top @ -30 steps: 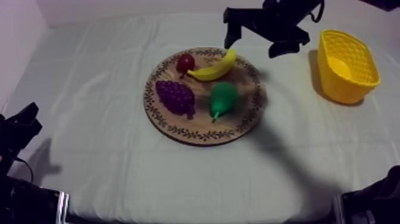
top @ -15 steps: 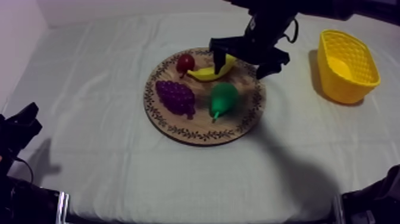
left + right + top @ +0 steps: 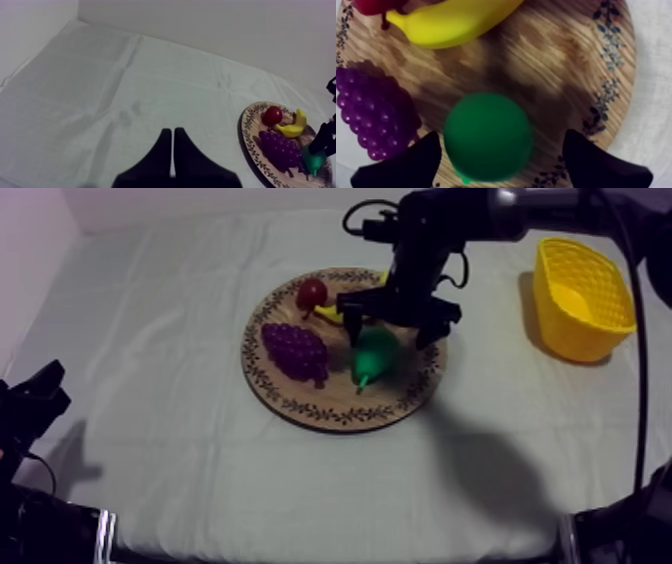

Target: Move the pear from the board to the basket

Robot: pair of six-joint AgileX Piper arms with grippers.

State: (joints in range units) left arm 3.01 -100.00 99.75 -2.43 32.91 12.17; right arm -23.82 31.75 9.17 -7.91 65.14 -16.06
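My right gripper (image 3: pixel 391 328) hangs spread wide astride the pear (image 3: pixel 375 356), which sits on the wooden board (image 3: pixel 300 404), seemingly untouched, so grasp, lift and carry to the yellow basket (image 3: pixel 560 328) all remain.

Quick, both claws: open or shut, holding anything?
Left claw: closed, holding nothing.
Right claw: open, one finger each side of the pear, not gripping it.
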